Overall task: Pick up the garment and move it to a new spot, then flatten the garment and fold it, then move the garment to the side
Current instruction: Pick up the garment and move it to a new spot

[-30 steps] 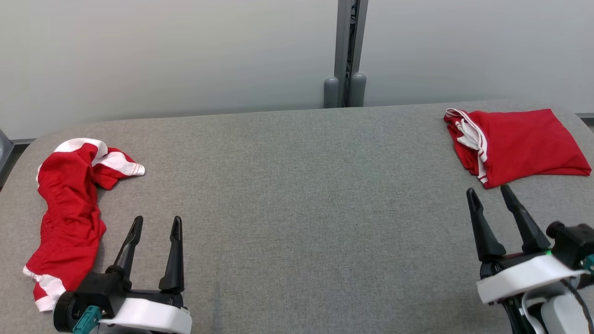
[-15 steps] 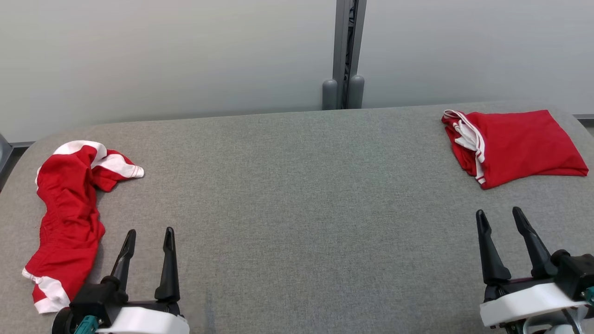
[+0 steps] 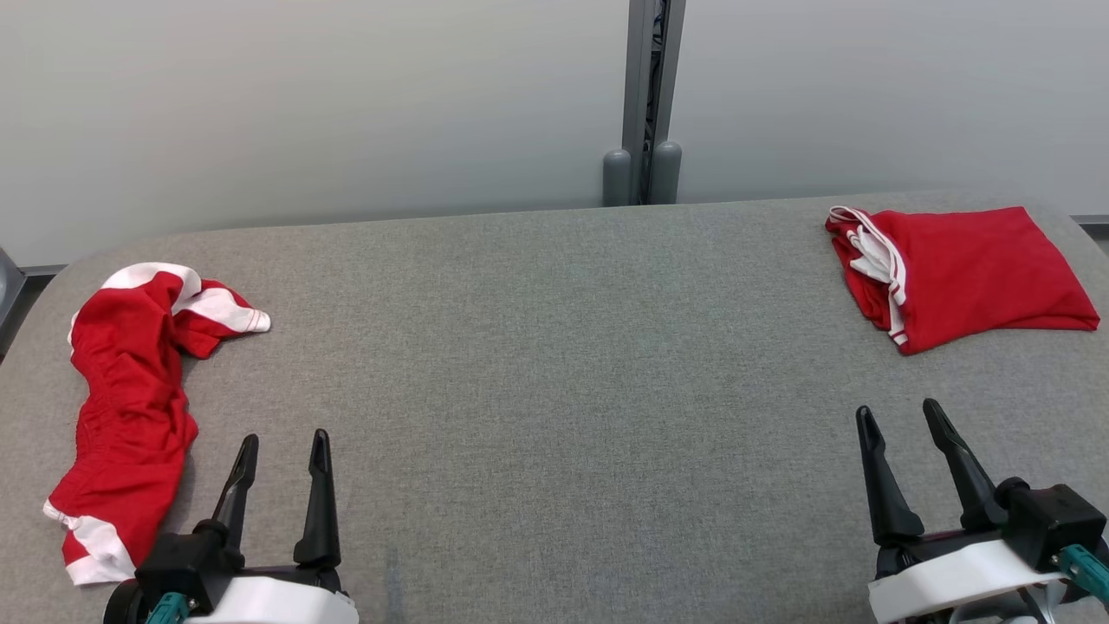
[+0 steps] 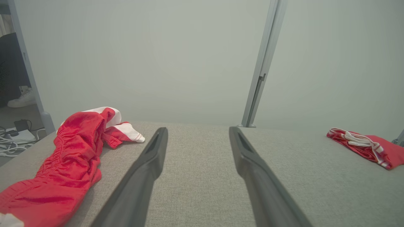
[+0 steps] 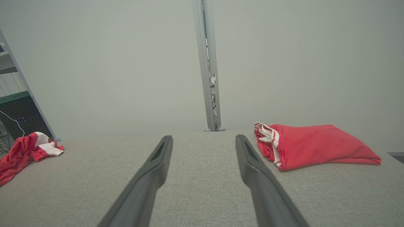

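Note:
A crumpled red garment with white bands (image 3: 130,407) lies along the left side of the grey table (image 3: 554,347); the left wrist view has it (image 4: 69,164) left of the fingers. A folded red garment with white trim (image 3: 962,273) rests at the far right, also seen in the right wrist view (image 5: 312,148). My left gripper (image 3: 286,435) stands open at the lower left, just right of the crumpled garment and apart from it. My right gripper (image 3: 896,406) stands open at the lower right, short of the folded garment. Nothing sits between either pair of fingers (image 4: 198,129) (image 5: 203,136).
A grey post (image 3: 643,95) rises behind the table's back edge against pale wall panels. Cables and a shoe (image 4: 19,99) lie on the floor beyond the table's left end. The table's rounded corners fall away at both sides.
My right gripper has drawn back from the folded garment toward the near edge and shifted a little left. The left gripper has also pulled back slightly. Both garments lie still.

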Motion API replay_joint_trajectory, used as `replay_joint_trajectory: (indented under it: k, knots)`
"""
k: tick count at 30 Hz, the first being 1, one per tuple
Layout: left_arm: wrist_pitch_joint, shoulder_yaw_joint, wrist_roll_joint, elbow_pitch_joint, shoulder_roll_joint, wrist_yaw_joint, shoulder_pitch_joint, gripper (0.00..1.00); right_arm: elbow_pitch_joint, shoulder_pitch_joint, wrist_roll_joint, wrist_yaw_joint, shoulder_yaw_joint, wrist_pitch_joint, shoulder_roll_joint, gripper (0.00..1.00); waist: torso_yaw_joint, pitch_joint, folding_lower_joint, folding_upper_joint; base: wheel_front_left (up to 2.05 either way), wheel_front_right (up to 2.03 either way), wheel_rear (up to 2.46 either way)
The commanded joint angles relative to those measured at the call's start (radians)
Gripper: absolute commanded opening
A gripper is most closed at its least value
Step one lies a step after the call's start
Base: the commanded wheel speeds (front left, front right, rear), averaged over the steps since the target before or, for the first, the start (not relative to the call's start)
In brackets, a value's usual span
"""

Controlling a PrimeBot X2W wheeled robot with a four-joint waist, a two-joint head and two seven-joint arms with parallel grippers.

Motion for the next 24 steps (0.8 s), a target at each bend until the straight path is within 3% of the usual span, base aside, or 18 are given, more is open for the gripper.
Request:
replay_joint_trajectory:
  k: [1, 17, 24]
  knots:
    - [-0.002, 0.003, 0.006, -0.003, 0.005, -0.002, 0.005, 1.0, 0.0, 0.008, -0.001, 0.0, -0.001, -0.006, -0.002, 1.0, 0.0, 0.0, 0.0, -0.0001, 0.0, 0.0, 0.0]
    - [-0.002, -0.002, 0.013, -0.003, 0.001, 0.002, -0.001, 1.0, 0.006, -0.005, 0.01, 0.0, 0.004, -0.006, -0.003, 1.0, 0.01, 0.001, 0.0, -0.0001, 0.0, 0.0, 0.0]
    - [-0.002, 0.007, 0.015, -0.002, 0.013, 0.005, -0.011, 1.0, 0.005, -0.015, 0.027, 0.0, 0.017, -0.006, 0.001, 1.0, 0.055, -0.005, 0.0, -0.0001, 0.0, 0.0, 0.0]
